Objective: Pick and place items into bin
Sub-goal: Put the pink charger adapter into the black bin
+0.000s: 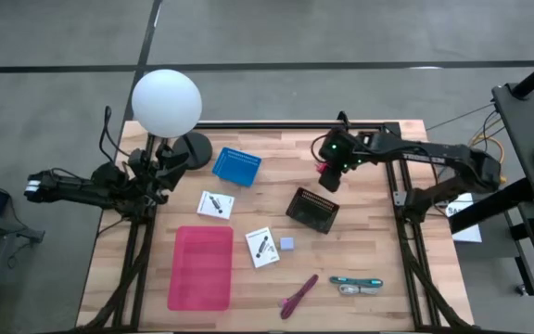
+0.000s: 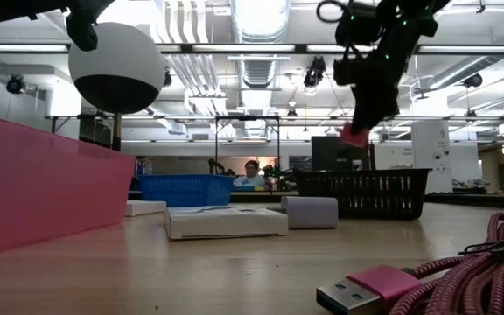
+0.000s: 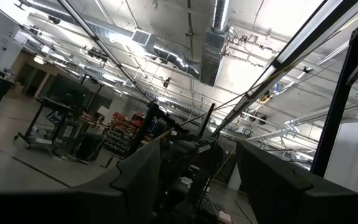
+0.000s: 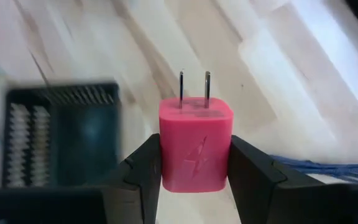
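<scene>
Pink plug cube (image 4: 195, 144) clamped btwn right gripper (image 4: 194, 165) jaws, prongs outward

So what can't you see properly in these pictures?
- Inside the black basket: the low view sees only its side wall, the right wrist view blurs it.
- The marks on the white cards: too small from above.
- The left hand: its fingers are outside the low view.
- The pink cable: cut off by the low view's edge.
- The pink plug: the right hand covers its sides.
</scene>
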